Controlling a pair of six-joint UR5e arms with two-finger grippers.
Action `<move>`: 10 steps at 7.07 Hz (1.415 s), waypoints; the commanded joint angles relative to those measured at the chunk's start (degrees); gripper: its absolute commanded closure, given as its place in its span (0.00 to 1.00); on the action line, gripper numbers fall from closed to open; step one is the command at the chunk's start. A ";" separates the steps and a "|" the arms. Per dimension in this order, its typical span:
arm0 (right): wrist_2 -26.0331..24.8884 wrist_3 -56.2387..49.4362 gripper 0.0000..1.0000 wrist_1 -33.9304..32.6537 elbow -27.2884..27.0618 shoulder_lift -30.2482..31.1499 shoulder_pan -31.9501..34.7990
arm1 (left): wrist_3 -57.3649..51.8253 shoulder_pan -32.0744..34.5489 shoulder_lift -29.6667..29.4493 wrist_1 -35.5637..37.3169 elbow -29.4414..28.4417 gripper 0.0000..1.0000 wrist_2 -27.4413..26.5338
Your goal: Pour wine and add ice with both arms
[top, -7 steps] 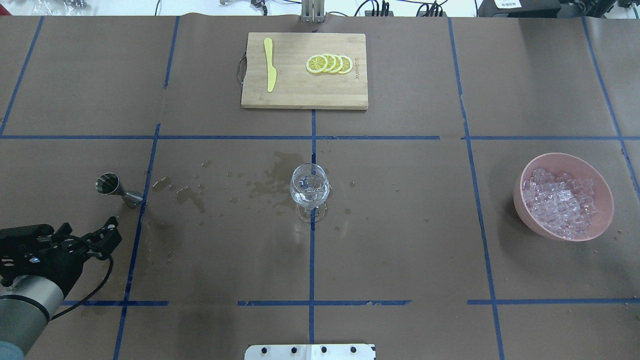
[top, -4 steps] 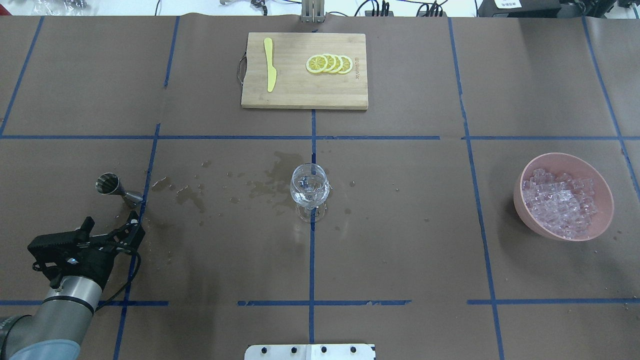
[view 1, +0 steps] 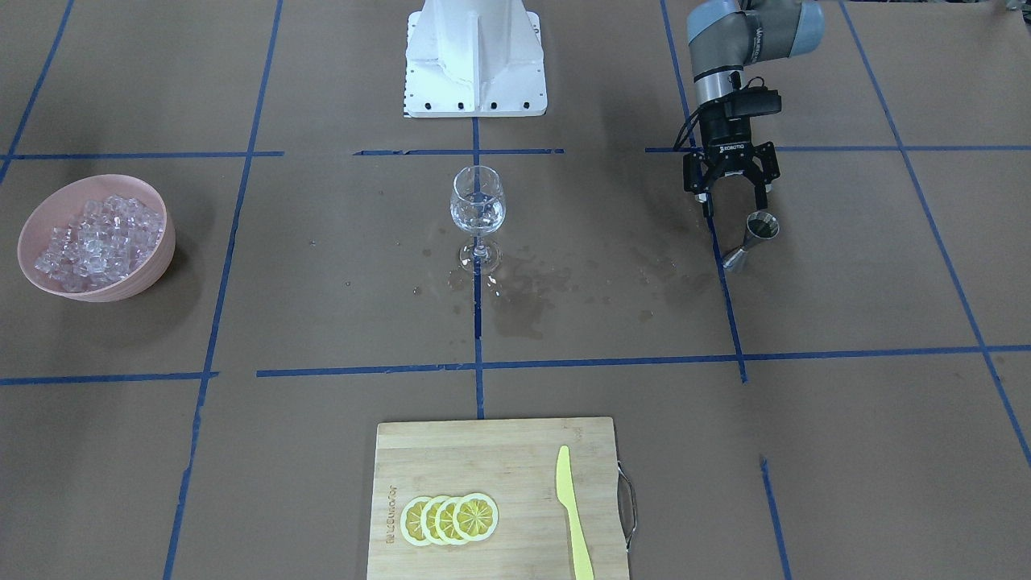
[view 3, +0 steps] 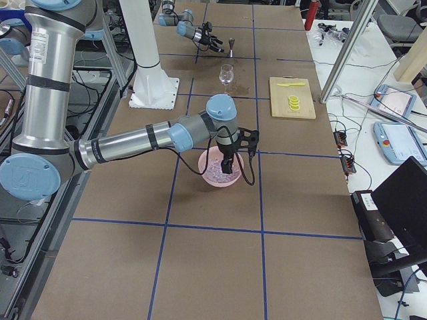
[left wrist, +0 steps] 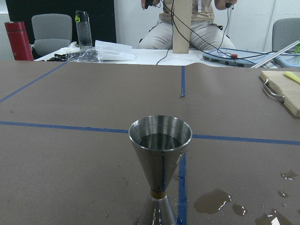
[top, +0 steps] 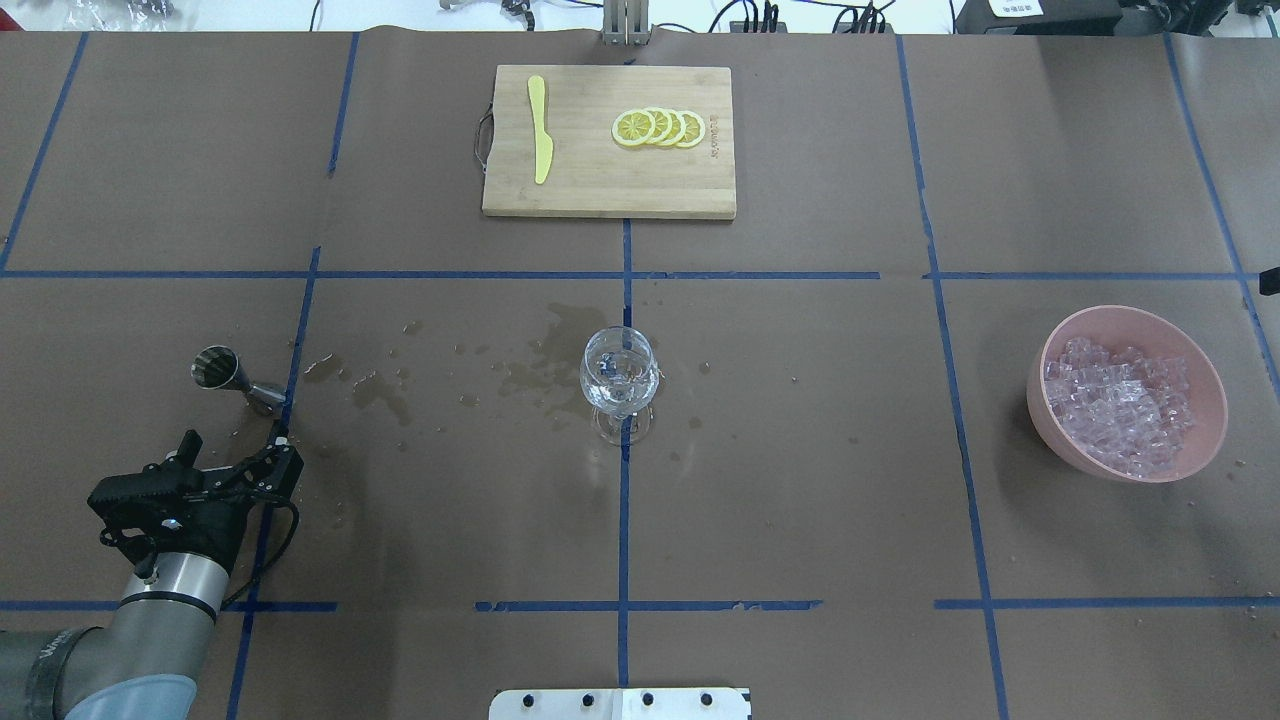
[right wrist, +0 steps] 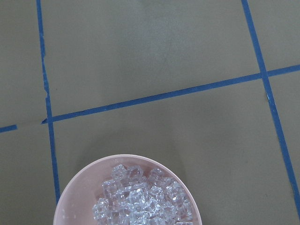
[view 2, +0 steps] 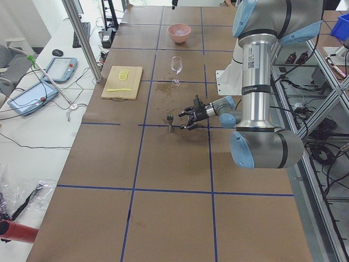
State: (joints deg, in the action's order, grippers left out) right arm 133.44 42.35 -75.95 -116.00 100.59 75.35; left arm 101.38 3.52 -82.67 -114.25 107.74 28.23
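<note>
A steel jigger (top: 228, 375) stands at the table's left; the left wrist view shows it upright (left wrist: 161, 159), straight ahead, with thin clear wine (left wrist: 161, 140) inside. My left gripper (top: 236, 442) is open and empty, just short of the jigger and not touching it; it also shows in the front view (view 1: 731, 196). A wine glass (top: 620, 375) stands at the centre. Ice cubes (top: 1120, 410) fill a pink bowl (top: 1215, 400) at the right. My right gripper (view 3: 227, 164) hangs over the bowl; it is open. Its wrist view shows ice (right wrist: 140, 199) but no fingers.
A bamboo cutting board (top: 608, 195) with a yellow knife (top: 541, 128) and lemon slices (top: 660, 128) lies at the far centre. Dark wet stains (top: 380, 392) mark the brown paper between the jigger and the glass. The white pedestal (view 1: 475, 60) stands at the near edge.
My left arm has swung right and forward, bringing the open gripper closer to the jigger. The jigger, glass and bowl have not moved.
</note>
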 commanded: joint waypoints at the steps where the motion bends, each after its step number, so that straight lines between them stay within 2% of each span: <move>1: -0.02 0.37 0.00 0.45 -0.19 0.13 -0.64 | 0.13 0.52 -1.87 -0.01 -2.52 0.02 -1.86; 6: -0.02 0.37 0.00 0.45 -0.28 0.13 -1.17 | -0.22 5.09 -3.99 -0.10 -5.60 0.07 -2.65; 8: -0.02 0.37 0.00 0.45 -0.28 0.04 -1.17 | -0.22 5.18 -7.22 -0.36 -8.59 0.07 -2.66; 10: -0.02 0.37 0.00 0.45 -0.28 0.04 -1.17 | -0.31 5.53 -7.68 -0.45 -9.39 0.12 -2.66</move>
State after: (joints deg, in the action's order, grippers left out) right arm 133.42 42.71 -75.50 -116.28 100.64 74.18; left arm 101.14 8.78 -89.95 -114.66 98.81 25.58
